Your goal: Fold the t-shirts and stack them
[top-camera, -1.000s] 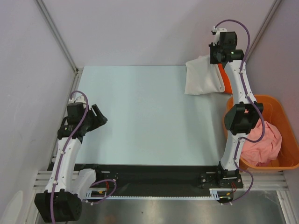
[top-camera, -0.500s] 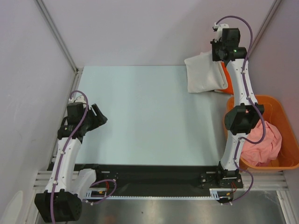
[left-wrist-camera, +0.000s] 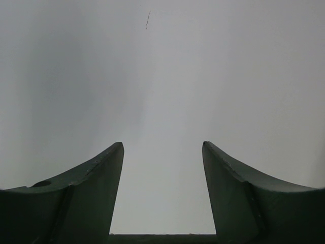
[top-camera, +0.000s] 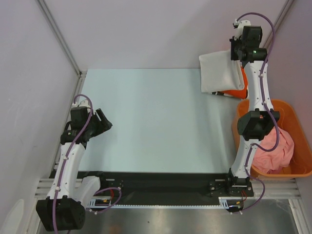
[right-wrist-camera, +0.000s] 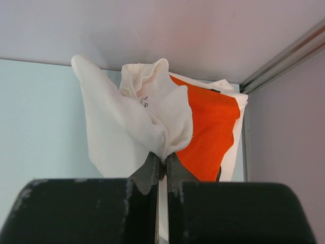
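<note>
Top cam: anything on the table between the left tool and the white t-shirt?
Nothing: in the top view only bare table lies between the left tool and the white t-shirt.

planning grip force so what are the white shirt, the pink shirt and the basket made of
White shirt: soft matte cloth, probably cotton knit; it bunches and drapes where the right tool pinches it.
Pink shirt: likewise soft matte cloth, lying crumpled in folds.
Basket: seems rigid plastic, smooth orange; its walls keep a straight shape.
</note>
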### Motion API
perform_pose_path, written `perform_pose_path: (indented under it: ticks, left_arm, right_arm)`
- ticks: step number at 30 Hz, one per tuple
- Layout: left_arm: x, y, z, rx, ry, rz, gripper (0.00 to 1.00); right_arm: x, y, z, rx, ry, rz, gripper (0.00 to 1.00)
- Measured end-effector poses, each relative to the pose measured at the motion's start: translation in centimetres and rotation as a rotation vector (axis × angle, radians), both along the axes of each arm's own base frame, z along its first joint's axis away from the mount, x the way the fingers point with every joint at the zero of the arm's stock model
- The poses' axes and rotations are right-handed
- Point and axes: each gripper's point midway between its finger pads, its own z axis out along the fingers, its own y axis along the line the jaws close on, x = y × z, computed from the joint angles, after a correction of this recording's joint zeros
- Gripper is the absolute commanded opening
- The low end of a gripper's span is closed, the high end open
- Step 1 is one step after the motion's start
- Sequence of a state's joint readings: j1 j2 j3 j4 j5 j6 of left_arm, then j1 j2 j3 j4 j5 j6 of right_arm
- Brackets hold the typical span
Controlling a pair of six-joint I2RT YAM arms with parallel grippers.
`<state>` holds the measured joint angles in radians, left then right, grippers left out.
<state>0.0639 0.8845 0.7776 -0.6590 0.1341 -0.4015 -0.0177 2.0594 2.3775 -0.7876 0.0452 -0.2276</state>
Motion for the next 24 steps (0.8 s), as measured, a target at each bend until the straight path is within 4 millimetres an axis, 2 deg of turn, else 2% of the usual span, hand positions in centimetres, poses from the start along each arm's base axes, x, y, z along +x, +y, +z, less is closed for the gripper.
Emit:
perform_pose_path:
  ticks: [8, 17, 24]
  left_arm:
    - [0.0, 0.0, -0.3, -0.001, 0.010, 0.000, 0.69]
    - [-0.1, 0.0, -0.9, -0.002, 0.029, 0.001, 0.69]
    - [0.0, 0.0, -1.3, -0.002, 0.045, 0.001, 0.69]
  right_arm:
    - [0.8, -2.3, -0.8, -0.001, -0.003, -0.038, 0.00]
    - [3.2, -6.0, -3.8, 0.004, -0.001, -0.091, 0.00]
    - [6.1, -9.0, -6.4, 0.005, -0.036, -0.124, 0.00]
